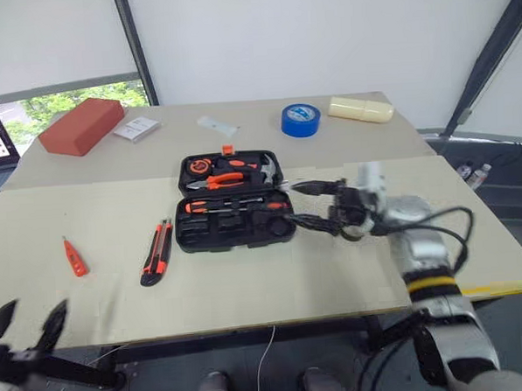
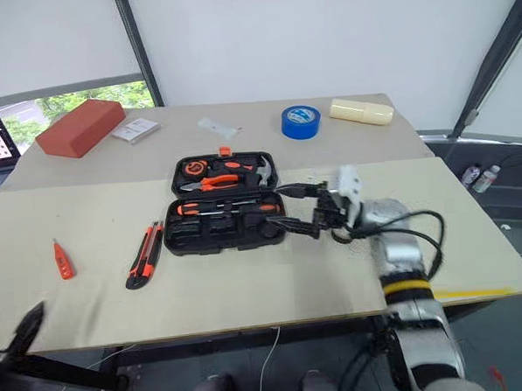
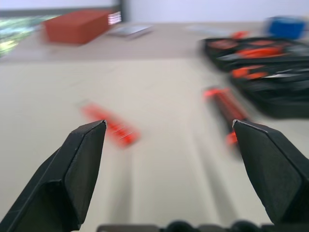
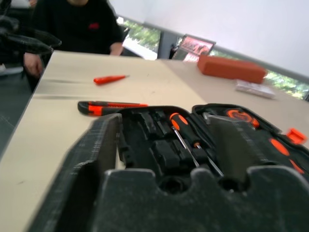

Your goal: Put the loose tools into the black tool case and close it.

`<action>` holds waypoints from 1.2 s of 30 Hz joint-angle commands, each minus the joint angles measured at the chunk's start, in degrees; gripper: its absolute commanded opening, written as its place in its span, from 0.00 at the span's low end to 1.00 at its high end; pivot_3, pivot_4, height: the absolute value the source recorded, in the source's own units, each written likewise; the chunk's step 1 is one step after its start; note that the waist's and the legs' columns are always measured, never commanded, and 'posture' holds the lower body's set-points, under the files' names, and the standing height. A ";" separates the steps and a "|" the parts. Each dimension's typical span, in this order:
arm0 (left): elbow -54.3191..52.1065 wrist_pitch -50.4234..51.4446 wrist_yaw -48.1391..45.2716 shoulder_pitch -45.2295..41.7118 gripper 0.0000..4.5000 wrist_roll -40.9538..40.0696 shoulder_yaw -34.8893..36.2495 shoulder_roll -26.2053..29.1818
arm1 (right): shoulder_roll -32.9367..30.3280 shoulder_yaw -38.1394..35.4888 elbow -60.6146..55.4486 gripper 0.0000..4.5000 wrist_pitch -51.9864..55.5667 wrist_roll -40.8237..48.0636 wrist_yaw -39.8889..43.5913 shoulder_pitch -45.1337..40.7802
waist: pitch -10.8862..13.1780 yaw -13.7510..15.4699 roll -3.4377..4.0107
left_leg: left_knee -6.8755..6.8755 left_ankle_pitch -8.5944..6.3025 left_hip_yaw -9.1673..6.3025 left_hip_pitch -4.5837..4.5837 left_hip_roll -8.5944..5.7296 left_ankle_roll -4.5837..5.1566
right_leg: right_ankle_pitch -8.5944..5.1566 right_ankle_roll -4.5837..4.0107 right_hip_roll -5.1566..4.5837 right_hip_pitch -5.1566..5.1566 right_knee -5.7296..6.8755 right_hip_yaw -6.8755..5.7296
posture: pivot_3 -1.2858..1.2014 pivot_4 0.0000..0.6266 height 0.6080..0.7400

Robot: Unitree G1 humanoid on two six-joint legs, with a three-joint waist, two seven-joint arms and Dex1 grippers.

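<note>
Tool case (image 1: 231,200) lies open flat near the middle of the table (image 1: 248,284), lid half toward the far side, two orange-and-black screwdrivers (image 1: 235,206) already seated in the near half. Still loose on the table: utility knife (image 1: 156,252) just left of the case, and the small red tester screwdriver (image 1: 74,256) further left, well apart from it. Right gripper (image 1: 318,201) hovers at the case's right edge, fingers spread and empty. Left gripper (image 1: 27,322) sits low at the near left corner of the table, fingers wide apart, holding nothing. Judgement on handling: the knife looks stiff, light and long, so a pinch across the middle of its body should keep it level; its smooth plastic sides may slip. The tester is thin and light and lies flat, so fingertips likely need to come straight down astride its handle. The case is rigid plastic; the lid probably swings shut with a push at its far edge, by the orange latch (image 1: 227,149).
</note>
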 commanded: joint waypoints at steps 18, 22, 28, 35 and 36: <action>-5.06 43.88 50.89 -30.60 1.00 -14.27 -5.60 12.03 | -5.77 0.23 -10.48 0.99 2.63 6.10 -2.20 2.70 | -0.02 1.40 -0.41 | 0.16 -0.12 0.01 0.35 -0.20 -0.19 | 0.36 0.05 -0.25 0.20 -0.02 0.00 | 0.52 0.24 1.00; 2.69 45.15 56.80 -42.15 1.00 -7.58 -10.74 11.44 | -4.90 1.50 -11.06 0.99 3.98 6.84 -2.48 1.44 | -0.01 1.84 -0.45 | 0.02 0.17 -0.20 0.25 -0.11 0.26 | 0.54 0.33 0.10 0.16 0.08 0.06 | 0.52 0.24 1.00; 11.26 44.26 58.73 -51.07 1.00 0.80 -16.60 9.75 | -4.44 2.23 -12.38 0.99 5.00 7.31 -3.13 1.65 | -0.01 2.01 -0.47 | -0.19 0.18 -0.17 0.26 -0.14 0.18 | 0.53 0.31 0.10 0.10 0.04 0.09 | 0.52 0.24 1.00; 15.69 45.21 56.31 -53.06 0.76 5.60 -19.28 6.68 | -4.35 2.62 -15.38 1.00 6.84 8.25 -5.04 3.24 | -0.01 2.02 -0.47 | -0.19 0.06 -0.16 0.28 -0.15 -0.26 | 0.55 0.32 0.08 0.12 0.05 0.09 | 0.52 0.24 1.00; 15.74 45.33 56.01 -52.92 0.70 6.07 -19.10 6.29 | -4.39 2.62 -15.65 1.00 7.01 8.30 -5.24 3.46 | -0.01 2.11 -0.47 | -0.19 -0.01 -0.16 0.28 -0.15 -0.38 | 0.55 0.31 0.08 0.11 0.06 0.09 | 0.52 0.24 1.00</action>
